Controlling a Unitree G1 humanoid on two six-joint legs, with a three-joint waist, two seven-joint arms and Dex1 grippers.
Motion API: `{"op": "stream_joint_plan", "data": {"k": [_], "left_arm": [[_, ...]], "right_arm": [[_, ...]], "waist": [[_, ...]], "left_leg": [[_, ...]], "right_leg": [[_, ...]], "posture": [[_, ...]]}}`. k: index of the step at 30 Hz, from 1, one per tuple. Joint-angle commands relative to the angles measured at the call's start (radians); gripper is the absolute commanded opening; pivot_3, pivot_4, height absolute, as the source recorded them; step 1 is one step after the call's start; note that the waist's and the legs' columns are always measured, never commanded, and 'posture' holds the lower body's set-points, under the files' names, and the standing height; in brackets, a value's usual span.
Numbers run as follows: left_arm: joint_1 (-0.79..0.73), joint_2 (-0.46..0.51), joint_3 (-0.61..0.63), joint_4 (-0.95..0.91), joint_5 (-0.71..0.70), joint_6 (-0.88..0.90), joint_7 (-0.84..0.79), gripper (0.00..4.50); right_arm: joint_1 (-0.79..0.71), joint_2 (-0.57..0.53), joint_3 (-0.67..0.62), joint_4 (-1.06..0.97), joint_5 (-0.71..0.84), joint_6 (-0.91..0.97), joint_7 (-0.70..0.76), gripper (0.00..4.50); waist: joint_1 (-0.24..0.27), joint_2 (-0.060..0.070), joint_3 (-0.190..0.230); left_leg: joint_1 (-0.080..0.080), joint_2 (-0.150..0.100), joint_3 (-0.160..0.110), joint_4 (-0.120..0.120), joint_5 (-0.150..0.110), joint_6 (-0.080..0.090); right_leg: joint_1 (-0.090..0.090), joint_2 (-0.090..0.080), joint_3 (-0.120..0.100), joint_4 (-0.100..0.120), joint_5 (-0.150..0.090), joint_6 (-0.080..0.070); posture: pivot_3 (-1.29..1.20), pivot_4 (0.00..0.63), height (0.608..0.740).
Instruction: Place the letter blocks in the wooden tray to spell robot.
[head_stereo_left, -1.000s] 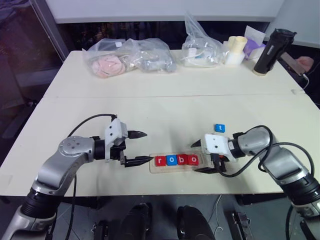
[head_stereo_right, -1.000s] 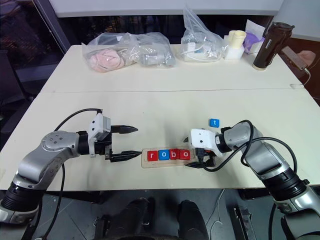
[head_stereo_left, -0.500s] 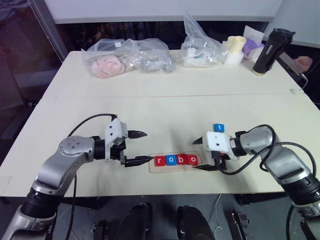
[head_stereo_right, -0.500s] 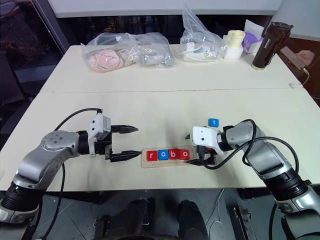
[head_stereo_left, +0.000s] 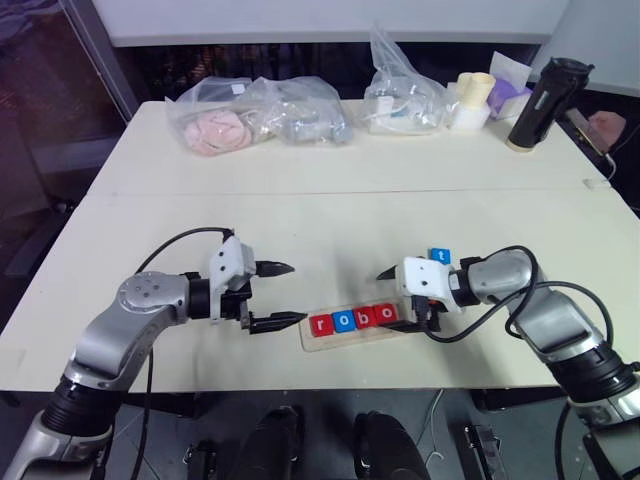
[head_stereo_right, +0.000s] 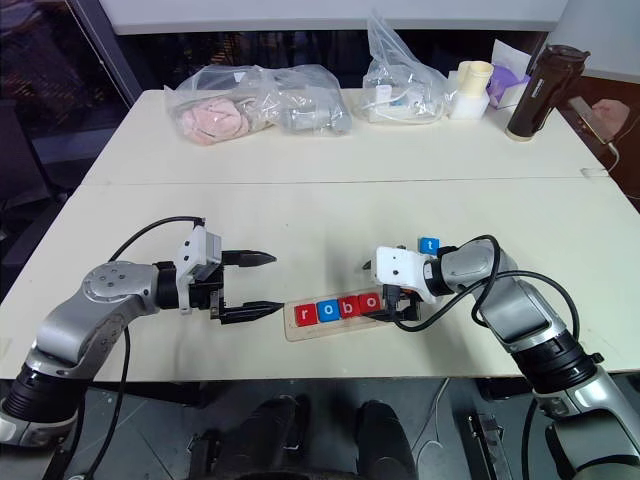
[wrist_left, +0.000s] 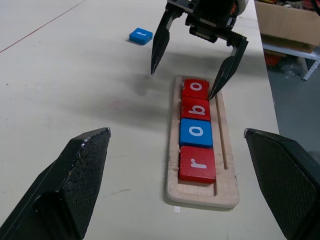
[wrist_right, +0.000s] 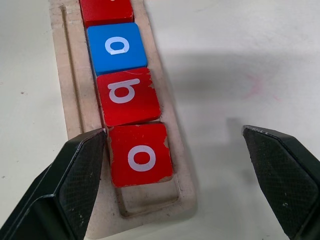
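Cream table (head_stereo_left: 330, 215), wooden tray (wrist_left: 228, 186) spelling r-o-b-o.
Right gripper (wrist_left: 194, 61) spread open, seemingly grazing the tray's empty end; blue t block (wrist_left: 140, 35) lies loose; left gripper (head_stereo_left: 278, 296) open, empty.

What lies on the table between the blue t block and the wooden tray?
Only bare tabletop lies between the blue t block and the wooden tray; the left wrist view shows this, with the open right end effector hanging above that stretch.
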Motion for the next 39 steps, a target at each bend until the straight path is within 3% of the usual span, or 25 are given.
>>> {"op": "stream_joint_plan", "data": {"k": [1, 13, 25, 39], "left_arm": [[-0.010, 0.002, 0.017, -0.026, -0.013, -0.007, -0.004, 4.50], [-0.031, -0.006, 0.004, -0.012, -0.009, -0.010, -0.012, 4.50], [-0.024, 0.001, 0.012, -0.016, -0.007, -0.008, -0.018, 4.50], [-0.015, 0.000, 0.017, -0.023, -0.009, -0.005, -0.008, 4.50]], "right_arm": [[0.014, -0.035, -0.027, -0.066, 0.033, 0.011, 0.036, 4.45], [-0.012, -0.085, -0.073, -0.003, 0.015, -0.027, 0.016, 4.45], [-0.058, -0.053, -0.048, 0.123, -0.037, -0.116, 0.002, 4.45], [-0.062, 0.012, -0.019, 0.068, -0.036, -0.081, 0.007, 4.45]], "waist": [[0.000, 0.000, 0.000], [0.000, 0.000, 0.000], [-0.001, 0.000, 0.000], [-0.001, 0.000, 0.000]], "left_leg": [[0.000, 0.000, 0.000, 0.000, 0.000, 0.000], [0.000, 0.000, 0.000, 0.000, 0.000, 0.000], [0.000, 0.000, 0.000, 0.000, 0.000, 0.000], [0.000, 0.000, 0.000, 0.000, 0.000, 0.000]], "right_leg": [[0.000, 0.000, 0.000, 0.000, 0.000, 0.000], [0.000, 0.000, 0.000, 0.000, 0.000, 0.000], [0.000, 0.000, 0.000, 0.000, 0.000, 0.000], [0.000, 0.000, 0.000, 0.001, 0.001, 0.001]], "posture": [[0.00, 0.150, 0.738], [0.00, 0.150, 0.738], [0.00, 0.150, 0.738], [0.00, 0.150, 0.738]]}}
